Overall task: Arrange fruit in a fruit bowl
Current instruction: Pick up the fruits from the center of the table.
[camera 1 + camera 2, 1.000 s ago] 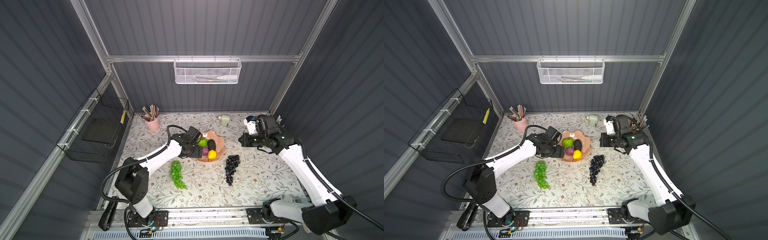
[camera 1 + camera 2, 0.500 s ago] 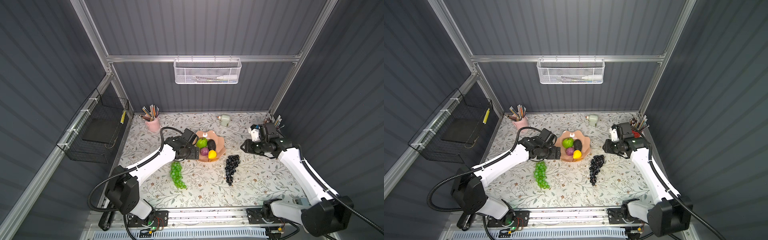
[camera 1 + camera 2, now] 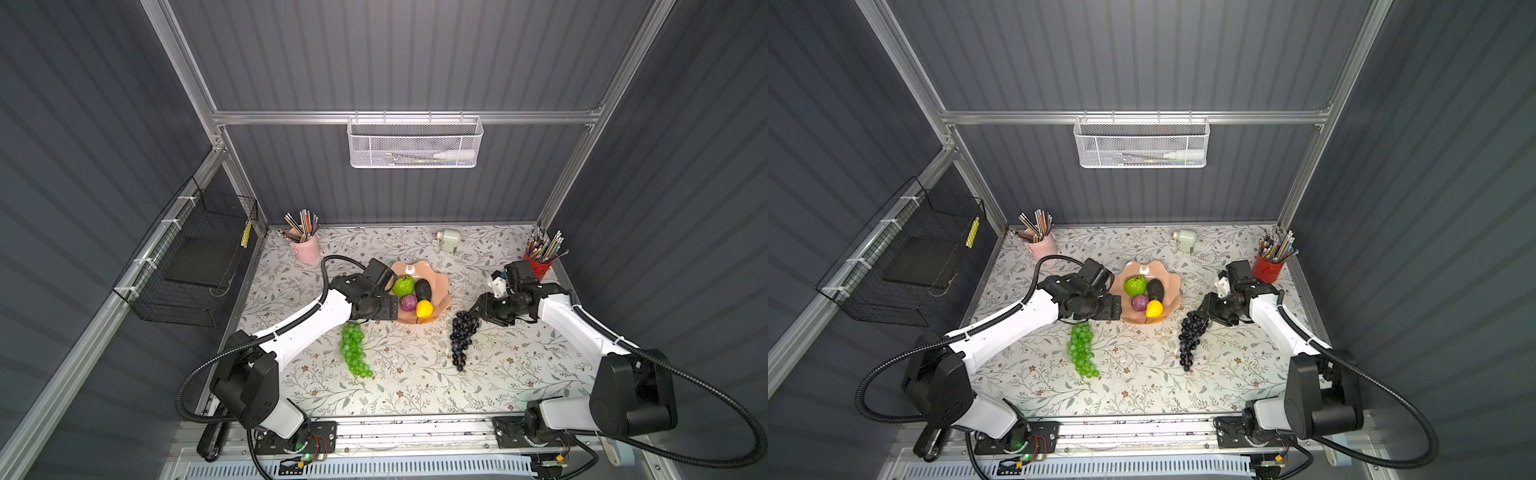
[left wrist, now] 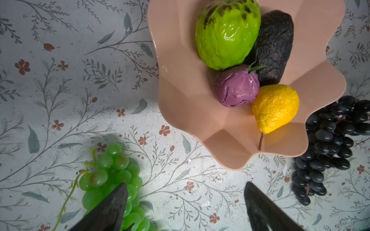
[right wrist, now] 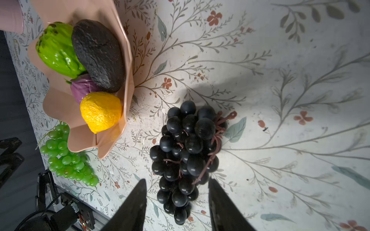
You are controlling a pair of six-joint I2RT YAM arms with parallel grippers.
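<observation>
Right gripper [image 5: 177, 181]: half-spread, empty.
Left gripper [image 4: 185, 183]: wide, empty, beside fruit bowl [image 4: 180, 90].
Room: bowl rim near; open table [image 5: 280, 100] opposite.
Dark grape bunch [image 5: 186, 152]: one end under right gripper.

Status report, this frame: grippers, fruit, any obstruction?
Left gripper open, by green grape bunch. Right gripper open, over dark grape bunch, not gripping. Bowl holds four fruits; both bunches on table. Nothing between bunches and bowl.

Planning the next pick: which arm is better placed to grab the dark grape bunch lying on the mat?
Right. The right claw hangs open over the dark grape bunch; the left claw is by the green grape bunch, beside the fruit bowl.
</observation>
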